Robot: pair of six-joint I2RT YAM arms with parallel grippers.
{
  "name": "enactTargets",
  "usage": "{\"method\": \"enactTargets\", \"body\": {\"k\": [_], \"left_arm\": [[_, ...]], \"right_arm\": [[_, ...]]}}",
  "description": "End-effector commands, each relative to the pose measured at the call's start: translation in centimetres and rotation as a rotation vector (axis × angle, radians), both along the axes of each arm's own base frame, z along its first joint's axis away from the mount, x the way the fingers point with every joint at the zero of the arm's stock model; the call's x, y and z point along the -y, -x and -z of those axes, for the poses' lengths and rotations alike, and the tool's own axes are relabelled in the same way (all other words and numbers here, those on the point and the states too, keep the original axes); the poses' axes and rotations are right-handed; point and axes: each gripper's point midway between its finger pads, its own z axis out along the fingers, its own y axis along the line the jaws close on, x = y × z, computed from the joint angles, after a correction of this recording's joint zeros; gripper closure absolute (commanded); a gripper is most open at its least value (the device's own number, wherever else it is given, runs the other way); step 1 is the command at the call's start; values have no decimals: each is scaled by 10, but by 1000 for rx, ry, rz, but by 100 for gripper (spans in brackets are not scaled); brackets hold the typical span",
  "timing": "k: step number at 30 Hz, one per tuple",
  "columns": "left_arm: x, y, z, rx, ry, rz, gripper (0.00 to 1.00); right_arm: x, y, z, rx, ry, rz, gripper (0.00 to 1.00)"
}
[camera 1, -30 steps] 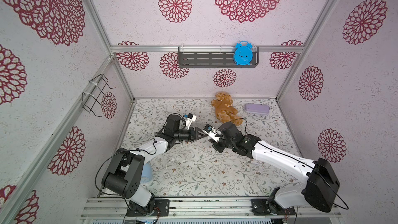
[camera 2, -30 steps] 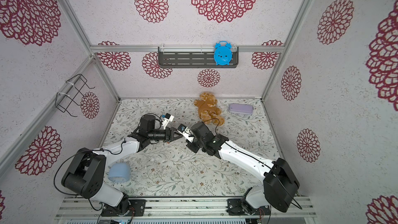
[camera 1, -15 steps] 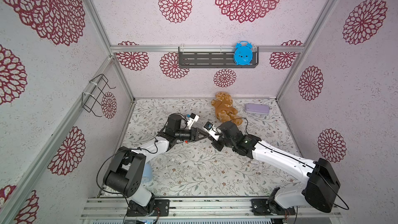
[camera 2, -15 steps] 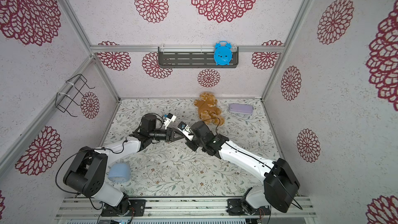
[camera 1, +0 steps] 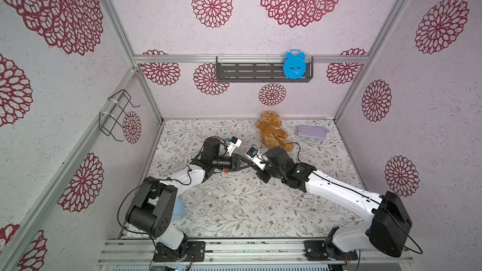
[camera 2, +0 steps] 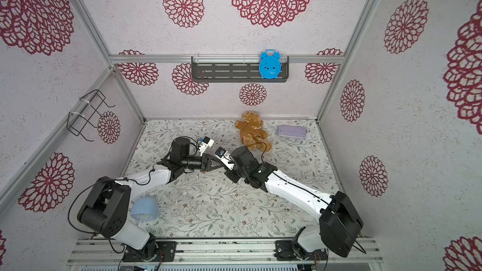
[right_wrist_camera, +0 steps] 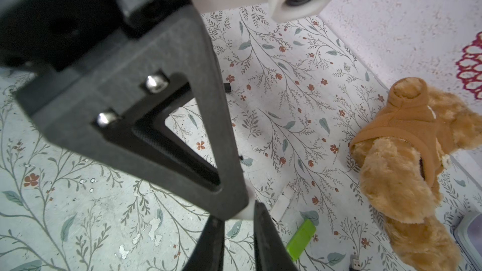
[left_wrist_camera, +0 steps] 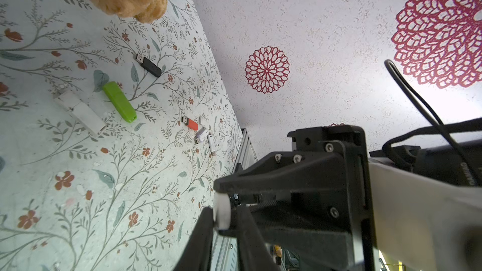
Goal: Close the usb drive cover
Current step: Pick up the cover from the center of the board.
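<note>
We hold the white usb drive (left_wrist_camera: 221, 211) in the air above the floral table (camera 1: 234, 204), the left gripper (left_wrist_camera: 224, 213) pinching one end and the right gripper (right_wrist_camera: 236, 217) clamped on the other, probably so we can press its cover shut

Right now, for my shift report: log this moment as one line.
right end effector: shut on drive | left end effector: around drive, grip unclear | closed: cannot tell
</note>
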Motion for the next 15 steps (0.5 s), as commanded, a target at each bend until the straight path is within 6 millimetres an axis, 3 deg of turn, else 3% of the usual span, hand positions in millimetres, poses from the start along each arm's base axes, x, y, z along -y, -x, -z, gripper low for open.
{"method": "enactTargets", "body": {"k": [1, 9, 15], "left_arm": [[7, 2, -5, 20, 10, 32, 85], [6, -1, -8, 35, 3, 20, 91], [3, -4, -13, 59, -8, -7, 91]], "right_arm": [[-3, -5, -16, 21, -57, 16, 79], [1, -2, -17, 17, -48, 18, 75], [45, -8, -29, 52, -88, 186, 66]]}}
